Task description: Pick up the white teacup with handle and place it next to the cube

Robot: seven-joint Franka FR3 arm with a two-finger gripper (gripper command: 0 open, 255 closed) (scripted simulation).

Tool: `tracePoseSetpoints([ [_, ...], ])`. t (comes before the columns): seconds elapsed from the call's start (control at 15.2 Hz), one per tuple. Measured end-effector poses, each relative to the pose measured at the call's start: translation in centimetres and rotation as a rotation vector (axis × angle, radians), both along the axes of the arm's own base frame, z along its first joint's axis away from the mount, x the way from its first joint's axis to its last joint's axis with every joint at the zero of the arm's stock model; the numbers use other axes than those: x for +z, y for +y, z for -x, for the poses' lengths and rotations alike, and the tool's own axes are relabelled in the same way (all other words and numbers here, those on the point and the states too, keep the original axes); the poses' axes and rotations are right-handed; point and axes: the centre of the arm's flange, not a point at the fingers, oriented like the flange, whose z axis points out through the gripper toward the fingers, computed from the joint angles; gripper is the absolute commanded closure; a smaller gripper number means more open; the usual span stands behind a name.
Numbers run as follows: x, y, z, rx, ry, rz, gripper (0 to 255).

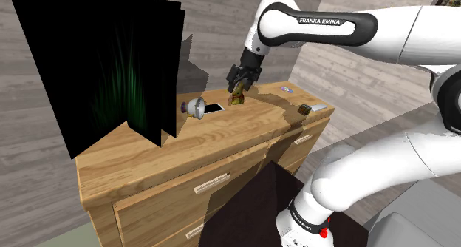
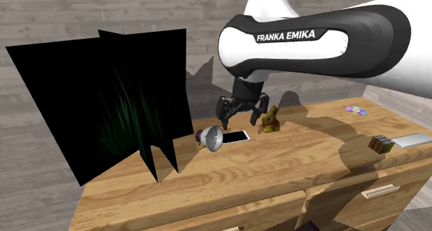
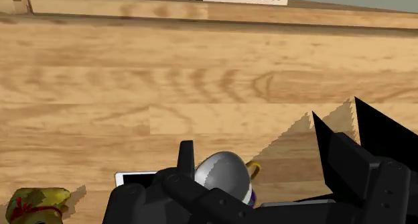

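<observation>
We see the pincer spread apart and empty; the teacup lies tipped at its 8 o'clock.

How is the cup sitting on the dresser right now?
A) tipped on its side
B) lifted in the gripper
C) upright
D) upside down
A: the cup lies on its side on the dresser, its open mouth facing sideways, beside a flat white phone.

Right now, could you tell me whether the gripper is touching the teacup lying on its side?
Apart. In the shoulder view the phone lies in the clear gap between the gripper and the teacup.
</observation>
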Motion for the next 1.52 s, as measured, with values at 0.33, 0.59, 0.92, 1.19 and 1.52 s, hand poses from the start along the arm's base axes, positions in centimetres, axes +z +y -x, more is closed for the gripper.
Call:
tracePoseSetpoints([
  [0.33,-3.4,0.7,-5.9,0.035,0.004,0.026,0],
  [0.59,-6.1,0.9,-10.1,0.063,0.008,0.047,0],
  [0.92,-9.8,1.6,-15.8,0.099,0.012,0.072,0],
  [1.19,-12.8,2.2,-20.6,0.127,0.014,0.093,0],
  [1.52,-15.0,2.4,-26.2,0.156,-0.001,0.137,0],
])
